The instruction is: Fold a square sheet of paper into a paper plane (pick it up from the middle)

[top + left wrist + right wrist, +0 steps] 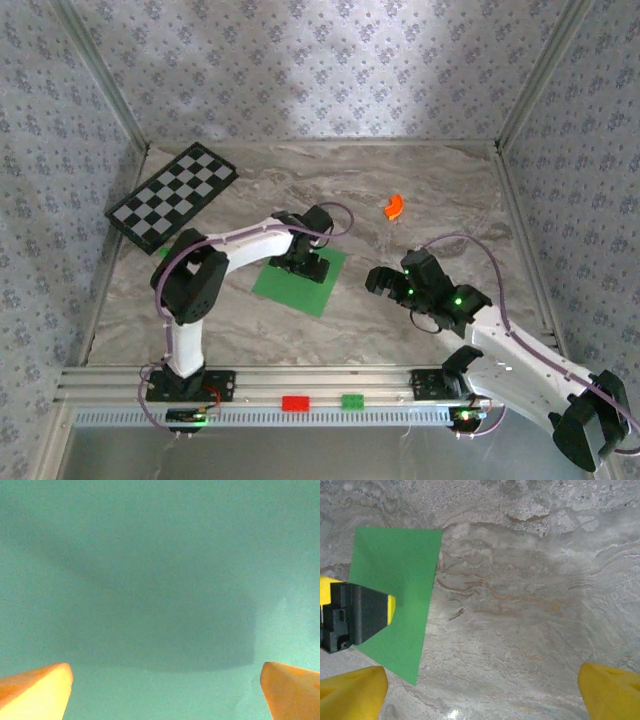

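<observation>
The square sheet of paper [312, 288] lies flat on the marble table, bright green, a little left of centre. My left gripper [300, 262] hangs straight over its middle, close to the surface. In the left wrist view the paper [160, 570] spreads across the frame with the gripper's shadow on it, and my left gripper [165, 667] is open with nothing between its orange fingertips. My right gripper [385, 280] is open over bare table to the right of the sheet [395, 575], and its camera sees the left gripper's black finger [357, 615] on the green. The paper plane is out of view.
A black-and-white checkered board [172, 195] lies at the back left. A small orange curved piece [394, 206] sits at the back right. A red block [295, 403] and a green block [352, 402] rest on the front rail. Patterned walls close in three sides.
</observation>
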Controlling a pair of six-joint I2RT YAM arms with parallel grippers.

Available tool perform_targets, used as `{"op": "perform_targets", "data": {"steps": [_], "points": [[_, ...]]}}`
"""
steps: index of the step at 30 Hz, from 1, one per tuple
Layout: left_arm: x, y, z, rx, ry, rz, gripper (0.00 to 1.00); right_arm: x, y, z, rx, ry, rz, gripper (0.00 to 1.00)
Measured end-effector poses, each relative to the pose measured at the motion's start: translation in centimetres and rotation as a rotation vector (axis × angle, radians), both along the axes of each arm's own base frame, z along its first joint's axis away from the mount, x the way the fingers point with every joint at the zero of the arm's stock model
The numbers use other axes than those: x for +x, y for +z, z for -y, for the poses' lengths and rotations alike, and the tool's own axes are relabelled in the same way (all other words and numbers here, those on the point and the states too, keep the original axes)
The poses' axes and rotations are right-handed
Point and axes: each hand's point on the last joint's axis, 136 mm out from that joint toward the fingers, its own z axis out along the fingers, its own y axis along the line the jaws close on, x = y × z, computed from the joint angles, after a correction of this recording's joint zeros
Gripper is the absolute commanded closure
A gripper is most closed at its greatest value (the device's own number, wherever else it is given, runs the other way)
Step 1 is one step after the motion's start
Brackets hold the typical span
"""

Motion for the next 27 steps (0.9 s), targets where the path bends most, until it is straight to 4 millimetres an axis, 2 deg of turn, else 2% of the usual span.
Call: {"op": "perform_targets", "data": {"steps": [5,22,27], "points": [[-0.2,-1.3,0.0,0.017,0.001,-0.024,0.04,-0.2,-0.4,-0.2,0.012,0.004,-0.013,0.00],[-0.5,-1.7,0.3,-0.030,0.024,-0.034,0.10,-0.3,-0.7,-0.4,0.020,0.001,-0.033,0.00],[-0.5,-1.7,0.3,-0.046,0.038,-0.028,0.20,-0.3,-0.7,-0.4,0.021,0.001,-0.033,0.00]]}}
